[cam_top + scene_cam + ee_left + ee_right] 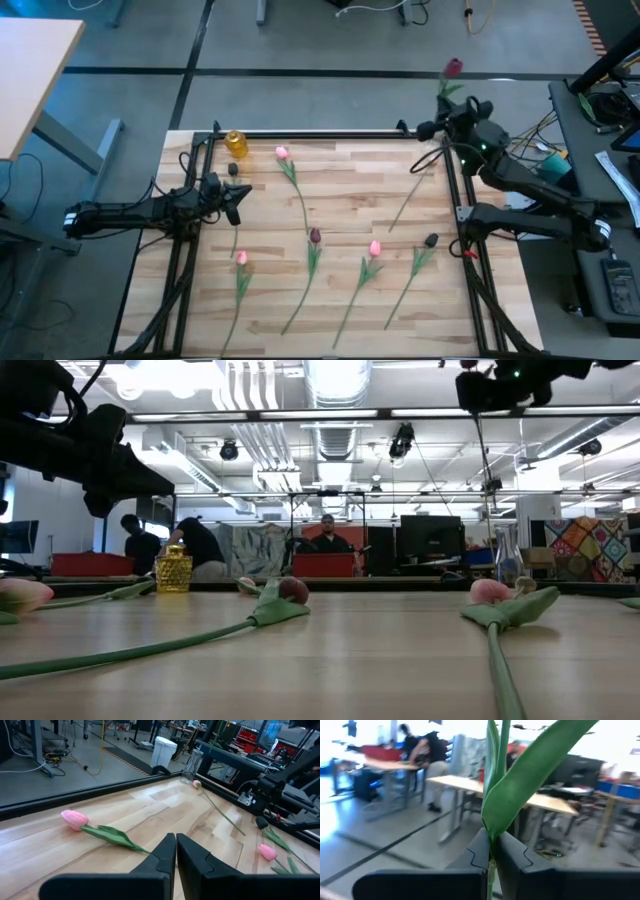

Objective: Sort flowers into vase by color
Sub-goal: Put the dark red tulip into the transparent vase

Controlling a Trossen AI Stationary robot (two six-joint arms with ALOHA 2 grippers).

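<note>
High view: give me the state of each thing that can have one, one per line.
Right tool: shut on a maroon tulip, held past the table's far right corner.
Left tool: shut, empty, above the table's left side.
Pink tulip by the far edge: lying flat.
Pink tulip near left: lying flat.
Dark tulip in the middle: lying flat.
Yellow vase: upright, no flowers in it.

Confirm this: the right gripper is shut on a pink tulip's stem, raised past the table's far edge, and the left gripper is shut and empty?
Wrong colour. The high view shows the right gripper shut on a dark maroon-red artificial tulip, not a pink one, raised past the wooden table's far edge. The left gripper is indeed shut and empty.
</note>
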